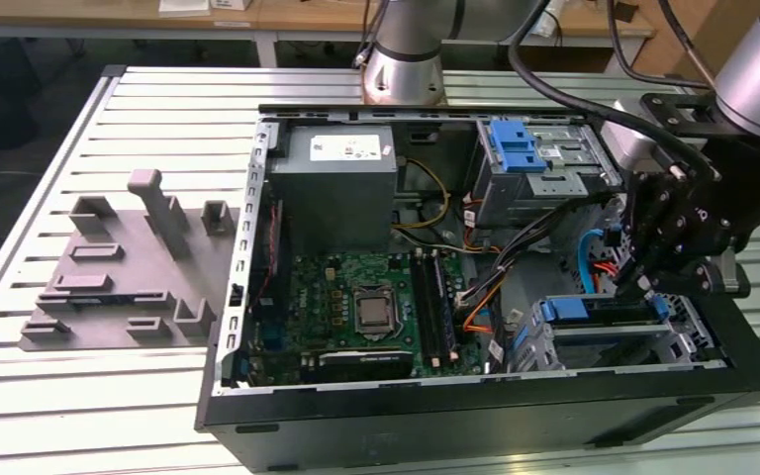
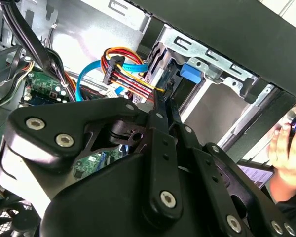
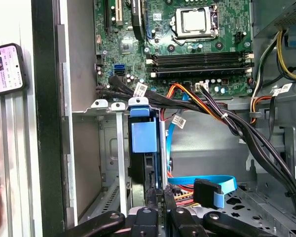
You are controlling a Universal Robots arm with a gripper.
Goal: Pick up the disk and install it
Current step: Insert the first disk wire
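The disk, in its blue caddy, stands in the lower drive bay at the front corner of the open computer case, on the exterior view's right. My gripper reaches down onto its upper edge. In the first wrist view the disk sits edge-on between the bay's metal rails, and my gripper has its fingers drawn close together on it. In the second wrist view the gripper narrows to a point just short of the caddy's blue tab.
Orange, red and blue cables crowd the bay. A grey power supply, an upper drive cage with a blue latch and the motherboard are inside the case. A grey fixture lies on the exterior view's left. A person's hand is outside the case.
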